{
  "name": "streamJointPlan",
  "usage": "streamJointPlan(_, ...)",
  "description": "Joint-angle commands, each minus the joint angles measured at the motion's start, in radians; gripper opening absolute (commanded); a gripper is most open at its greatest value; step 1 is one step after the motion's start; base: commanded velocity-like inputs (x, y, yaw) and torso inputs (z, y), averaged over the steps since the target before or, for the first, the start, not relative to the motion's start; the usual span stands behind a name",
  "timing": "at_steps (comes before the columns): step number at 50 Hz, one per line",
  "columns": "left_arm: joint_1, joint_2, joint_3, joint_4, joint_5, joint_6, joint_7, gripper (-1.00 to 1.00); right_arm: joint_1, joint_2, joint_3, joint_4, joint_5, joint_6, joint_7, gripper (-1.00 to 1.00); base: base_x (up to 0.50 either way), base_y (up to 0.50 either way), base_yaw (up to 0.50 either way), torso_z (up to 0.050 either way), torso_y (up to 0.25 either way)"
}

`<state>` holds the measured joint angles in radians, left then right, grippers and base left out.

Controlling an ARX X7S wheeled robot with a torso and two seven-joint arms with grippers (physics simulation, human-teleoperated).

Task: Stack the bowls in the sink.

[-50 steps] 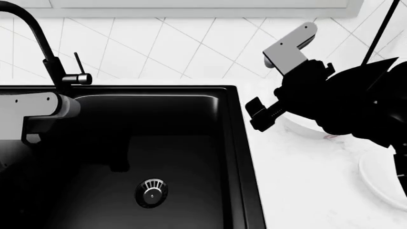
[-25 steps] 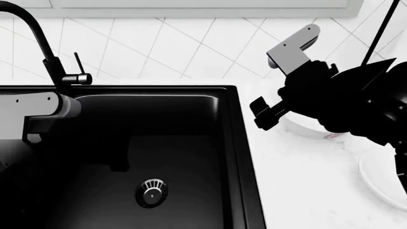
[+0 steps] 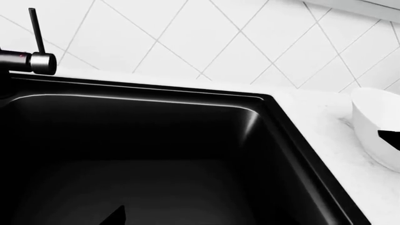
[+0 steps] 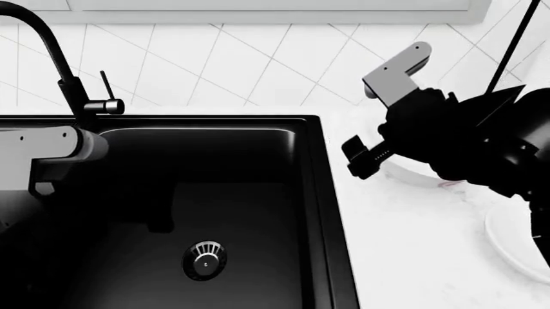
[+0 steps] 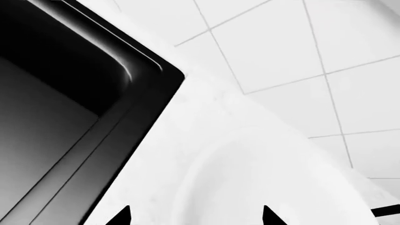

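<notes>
Glossy white against matte black: the larger bowl [image 4: 411, 168] sits on the pale countertop [image 4: 413, 238] just beside the right rim of the sink [image 4: 320, 193], and your right gripper [image 5: 194, 218] hangs directly above it. In the right wrist view two dark fingertips [image 5: 120, 216] stand apart with the bowl's rim and hollow showing between them, so the jaws read as spread and holding nothing. The head view hides most of that bowl behind the arm; only a lower sliver with a faint pinkish mark shows. The smaller bowl [image 4: 516, 248] lies nearer you at the right edge of the counter, well apart from the sink. Neither bowl is in the basin, where only the round drain [image 4: 205, 259] shows; the faucet [image 4: 60, 71] stands at the back left.

Your left gripper [image 3: 115, 218] hovers low over the basin, but only one dark tip enters its wrist view, so whether it is spread or closed cannot be told.

By these pictures you are at the first pick, the approach to the larger bowl. The next move likely calls for lowering the right gripper so one finger drops inside the wall and one outside, then closing on the rim before carrying it left over the sink edge. A glossy, curved rim may slip under a shallow pinch.
</notes>
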<state>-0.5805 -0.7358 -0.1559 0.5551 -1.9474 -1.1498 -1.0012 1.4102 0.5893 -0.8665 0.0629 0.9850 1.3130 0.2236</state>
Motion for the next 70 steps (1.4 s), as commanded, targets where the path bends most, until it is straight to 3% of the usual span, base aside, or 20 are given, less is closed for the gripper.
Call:
streamJointPlan(1,0.009,-0.004,-0.002,0.003,0.004,0.006,0.006,1.0,-0.005,0.001,-0.027,0.023,-0.015,-0.011,-0.015,1.0,0.0,0.0,0.0,0.0,0.0)
streamJointPlan(70,0.045,-0.022,-0.013,0.013,0.025,0.045,0.038,1.0,-0.044,0.008,-0.152,0.119,-0.08,-0.06,-0.069,1.0,0.0,0.0,0.0,0.0,0.0)
